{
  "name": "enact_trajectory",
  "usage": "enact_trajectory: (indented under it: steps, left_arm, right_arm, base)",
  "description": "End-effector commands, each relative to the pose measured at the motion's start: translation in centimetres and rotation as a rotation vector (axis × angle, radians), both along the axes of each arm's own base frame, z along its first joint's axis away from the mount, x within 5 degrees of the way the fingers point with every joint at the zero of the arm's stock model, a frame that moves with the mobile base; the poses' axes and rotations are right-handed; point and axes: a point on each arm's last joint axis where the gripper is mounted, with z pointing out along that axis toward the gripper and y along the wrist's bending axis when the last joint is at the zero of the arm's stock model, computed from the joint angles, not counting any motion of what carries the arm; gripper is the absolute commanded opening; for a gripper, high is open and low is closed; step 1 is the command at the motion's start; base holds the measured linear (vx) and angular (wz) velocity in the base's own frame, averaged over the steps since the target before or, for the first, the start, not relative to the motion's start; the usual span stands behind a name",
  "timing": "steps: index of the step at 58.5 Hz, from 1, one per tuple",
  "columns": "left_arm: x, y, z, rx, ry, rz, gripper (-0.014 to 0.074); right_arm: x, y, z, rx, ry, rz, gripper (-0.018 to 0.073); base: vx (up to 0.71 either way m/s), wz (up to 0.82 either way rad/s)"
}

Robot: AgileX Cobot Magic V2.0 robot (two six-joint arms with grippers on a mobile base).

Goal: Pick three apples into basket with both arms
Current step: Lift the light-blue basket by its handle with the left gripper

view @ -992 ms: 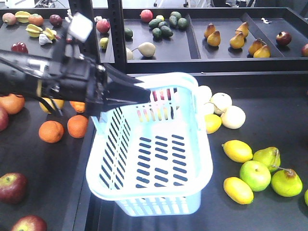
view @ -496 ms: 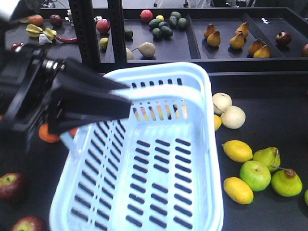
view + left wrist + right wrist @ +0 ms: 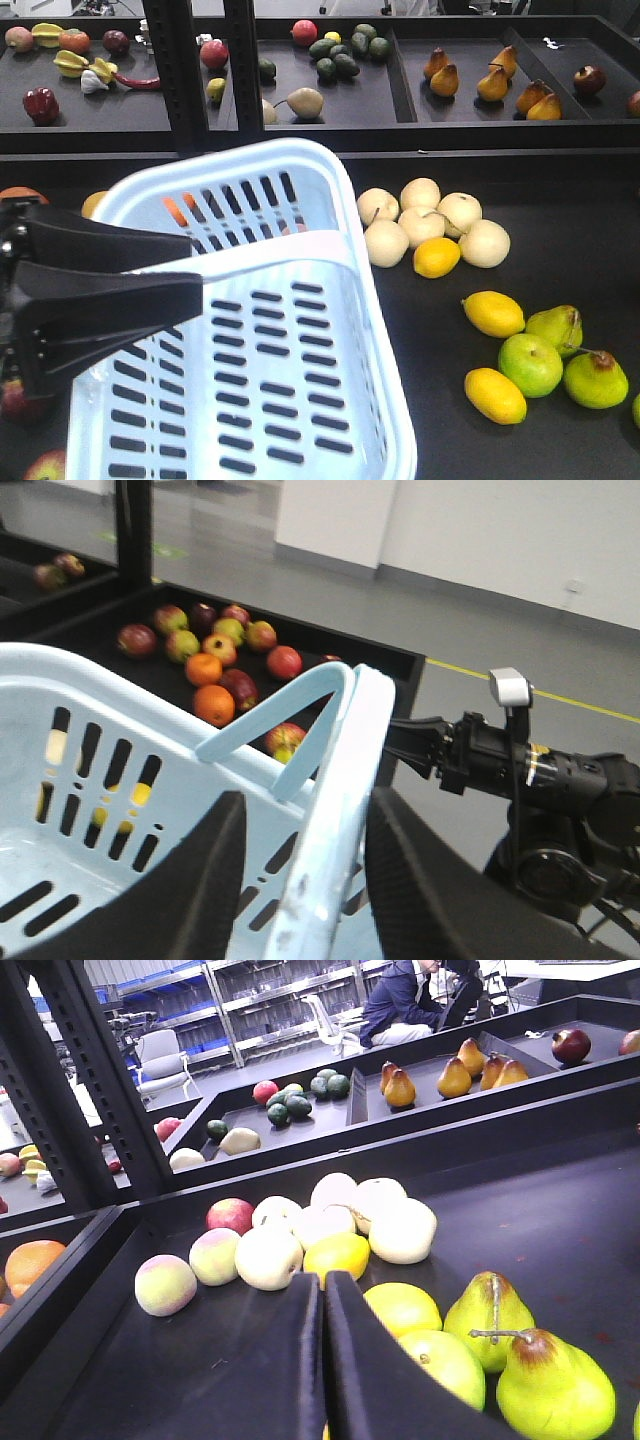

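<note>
The pale blue basket (image 3: 230,160) hangs tilted, close to the front camera, and nothing lies in it. My left gripper (image 3: 195,268) is shut on its left rim by the band handle (image 3: 290,250). In the left wrist view the left gripper (image 3: 305,810) has one black finger inside the basket (image 3: 60,670) wall and one outside. Dark red apples (image 3: 240,685) lie with oranges (image 3: 204,668) in a bin beyond it. Two apples (image 3: 12,398) peek out at the lower left. My right gripper (image 3: 322,1290) is shut on nothing, low over the fruit tray.
Pale round fruits (image 3: 420,195), lemons (image 3: 493,312) and green pears (image 3: 595,378) lie right of the basket. A black upright post (image 3: 170,60) stands at the back left before shelves of pears and avocados. The right arm (image 3: 540,780) shows beside the apple bin.
The basket has swung left and closer to the camera with my left gripper holding it. The pale fruits behind it now show.
</note>
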Motion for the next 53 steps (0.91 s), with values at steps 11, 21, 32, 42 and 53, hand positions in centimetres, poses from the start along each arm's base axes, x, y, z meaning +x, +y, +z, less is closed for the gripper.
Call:
enact_trajectory:
  steps: [11,21,32,42,53]
  left_arm:
    - [-0.73,0.31,1.17,0.003,-0.065,0.029,-0.0006]
    - [-0.73,0.31,1.18,0.002,-0.065,0.029,-0.0006]
    - [-0.73,0.31,1.18,0.002,-0.065,0.029,-0.0006]
    - [-0.73,0.31,1.18,0.002,-0.065,0.029,-0.0006]
    - [-0.73,0.31,1.18,0.002,-0.065,0.029,-0.0006]
  right_arm:
    - [-0.01,0.03,0.29,-0.004,-0.075,0.001,-0.0005]
    - [-0.01,0.03,0.29,-0.004,-0.075,0.001,-0.0005]
    - [-0.01,0.03,0.29,-0.004,-0.075,0.001,-0.0005]
    - [-0.01,0.03,0.29,-0.004,-0.075,0.001,-0.0005]
    - [-0.01,0.03,0.29,-0.004,-0.074,0.001,-0.0005]
  base:
    - [0.0,0.0]
    - [0.0,0.0]
    - [0.0,0.0]
    - [0.0,0.0]
    - [0.0,0.0]
